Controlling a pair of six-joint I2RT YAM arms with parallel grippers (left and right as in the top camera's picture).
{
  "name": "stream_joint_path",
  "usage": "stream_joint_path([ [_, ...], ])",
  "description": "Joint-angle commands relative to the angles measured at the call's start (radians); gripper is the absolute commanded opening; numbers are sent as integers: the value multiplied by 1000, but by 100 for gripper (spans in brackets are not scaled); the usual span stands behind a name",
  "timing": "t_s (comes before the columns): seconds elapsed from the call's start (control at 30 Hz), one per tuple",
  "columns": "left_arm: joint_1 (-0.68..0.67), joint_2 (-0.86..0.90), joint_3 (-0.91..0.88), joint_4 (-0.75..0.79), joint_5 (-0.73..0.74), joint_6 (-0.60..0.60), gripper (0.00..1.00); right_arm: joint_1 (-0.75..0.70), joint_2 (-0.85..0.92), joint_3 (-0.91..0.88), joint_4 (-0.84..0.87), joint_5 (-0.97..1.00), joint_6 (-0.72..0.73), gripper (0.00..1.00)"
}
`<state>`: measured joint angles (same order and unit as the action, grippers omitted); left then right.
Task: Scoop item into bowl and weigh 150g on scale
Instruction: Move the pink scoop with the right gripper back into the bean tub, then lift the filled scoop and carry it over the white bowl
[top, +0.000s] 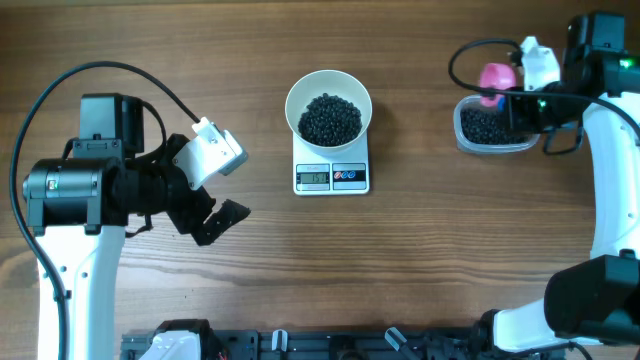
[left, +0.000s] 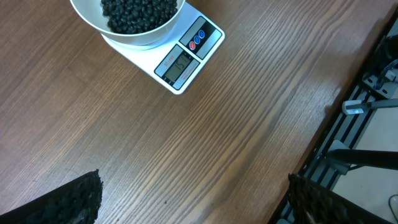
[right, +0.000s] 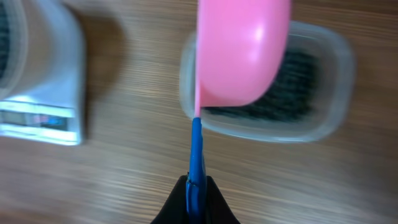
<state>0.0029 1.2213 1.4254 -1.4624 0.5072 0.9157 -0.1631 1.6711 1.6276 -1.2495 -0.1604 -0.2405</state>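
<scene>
The white bowl (top: 292, 106) stands on the scale (top: 332, 177) at the table's middle and holds a heap of the black item (top: 330, 118). The left wrist view shows the bowl (left: 134, 38), the item (left: 140, 12) and the scale (left: 186, 59) at its top. My left gripper (top: 218, 218) (left: 194, 205) hangs open over bare wood, left of the scale. My right gripper (top: 512, 100) (right: 196, 205) is shut on the blue handle (right: 195, 155) of the pink scoop (right: 242, 50) (top: 497, 78). The scoop hangs over the clear tub (right: 323, 118), its back to the camera and its inside hidden.
The clear tub (top: 492, 130) at the far right holds more of the black grains (top: 486, 122). A black rail (left: 348, 143) runs along the table's near edge. The right wrist view is blurred, with the scale (right: 43, 93) at its left.
</scene>
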Motion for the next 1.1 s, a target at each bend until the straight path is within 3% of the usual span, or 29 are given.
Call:
stream_joint_path([
  [0.0, 6, 4, -2, 0, 19, 20, 100, 20, -8, -39, 13, 272, -14, 4],
  [0.23, 6, 4, -2, 0, 19, 19, 100, 121, -7, -102, 90, 576, 40, 4],
  [0.3, 6, 4, -2, 0, 19, 19, 100, 134, -8, -102, 112, 560, 45, 4],
  [0.4, 6, 4, -2, 0, 19, 19, 100, 138, -29, -63, 148, 306, 42, 4],
  [0.47, 6, 4, -2, 0, 19, 19, 100, 138, -37, 14, 168, -29, -22, 4],
  [0.5, 6, 4, -2, 0, 19, 20, 100, 141, -37, 44, 214, -291, -53, 4],
  [0.57, 6, 4, -2, 0, 19, 19, 100, 169, -32, 43, 276, -443, -55, 4],
  [0.7, 6, 4, -2, 0, 19, 19, 100, 415, 43, 40, 269, -177, -164, 4],
  [0.83, 6, 4, -2, 0, 19, 20, 100, 559, 113, 39, 235, 20, -206, 4],
  [1.07, 6, 4, -2, 0, 19, 20, 100, 612, 220, 33, 258, 142, -205, 4],
])
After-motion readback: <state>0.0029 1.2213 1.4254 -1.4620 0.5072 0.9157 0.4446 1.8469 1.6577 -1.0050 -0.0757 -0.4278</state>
